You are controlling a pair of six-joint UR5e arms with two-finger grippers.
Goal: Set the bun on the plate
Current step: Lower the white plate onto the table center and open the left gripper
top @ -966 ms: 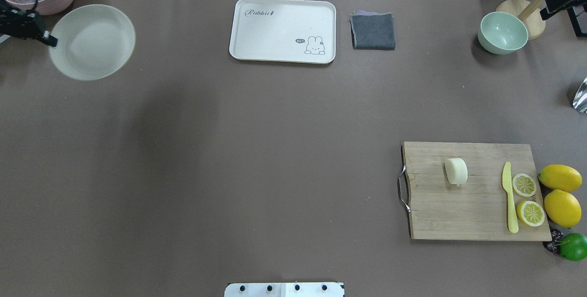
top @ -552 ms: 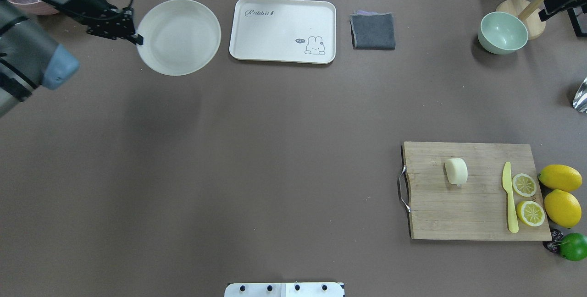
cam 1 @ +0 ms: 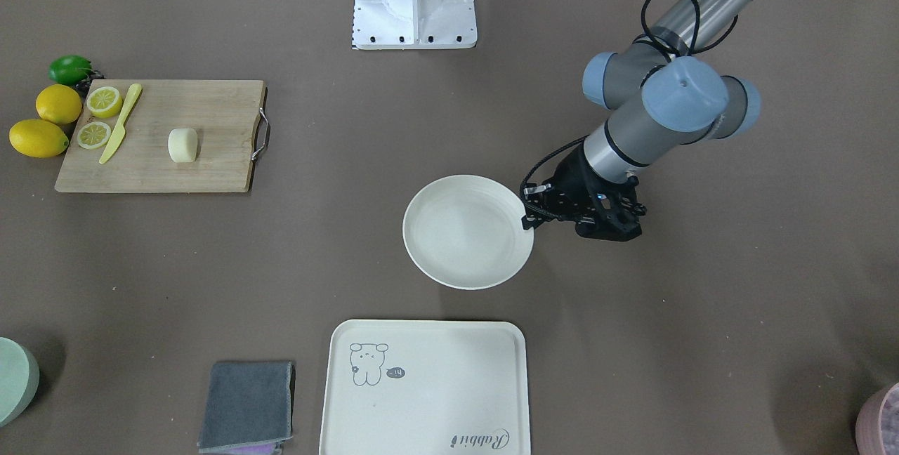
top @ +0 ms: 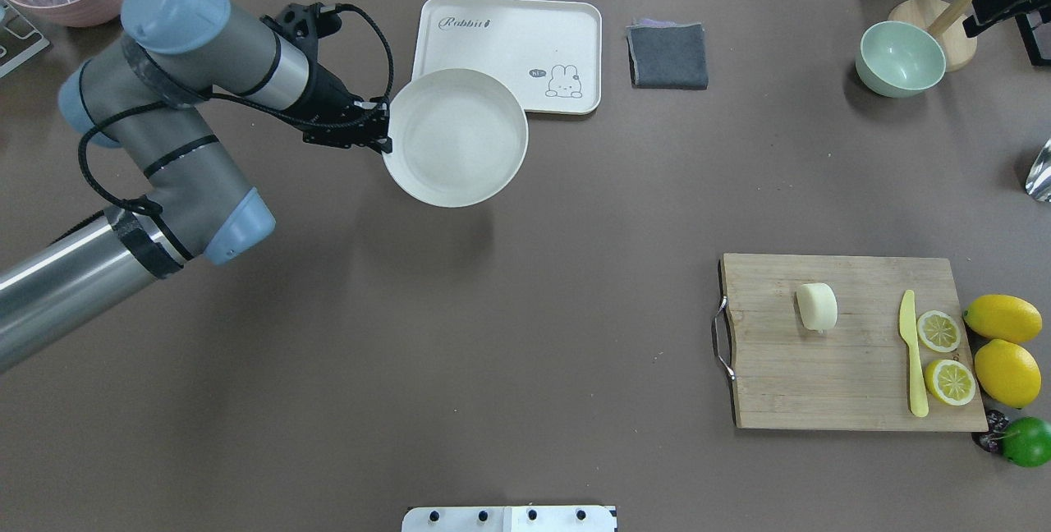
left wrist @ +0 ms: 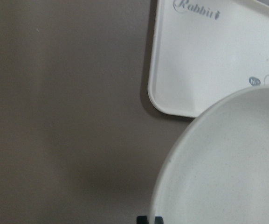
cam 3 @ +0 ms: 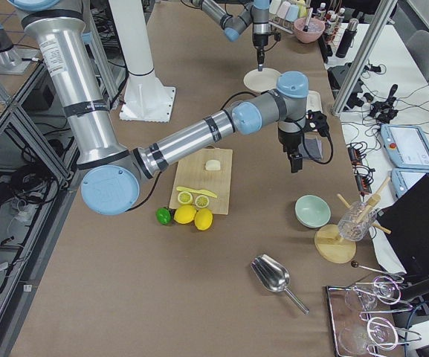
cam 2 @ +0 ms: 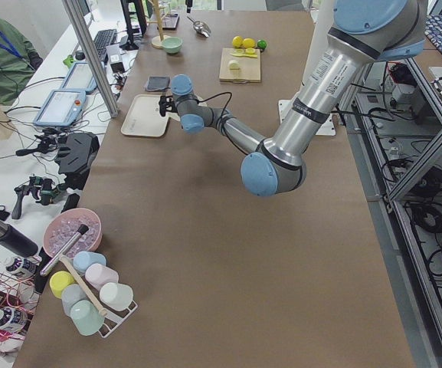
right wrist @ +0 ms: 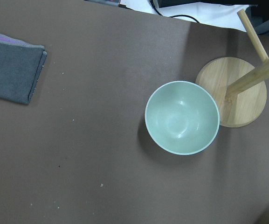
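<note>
left gripper (top: 383, 140) pinches the plate (top: 456, 138) by its rim, level and airborne, likely to be set nearer the bun (top: 817, 306); right gripper (cam 3: 294, 165) fingers: can't tell.

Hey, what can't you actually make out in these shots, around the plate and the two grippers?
Right gripper: open or shut, too small in the exterior right view.
Left gripper: its hold under the plate is hidden by the rim overhead and cut by the wrist view's bottom edge.
Tray: one corner covered by the plate, overhead view.
Dark thing beside the lime: too small, overhead view.
</note>
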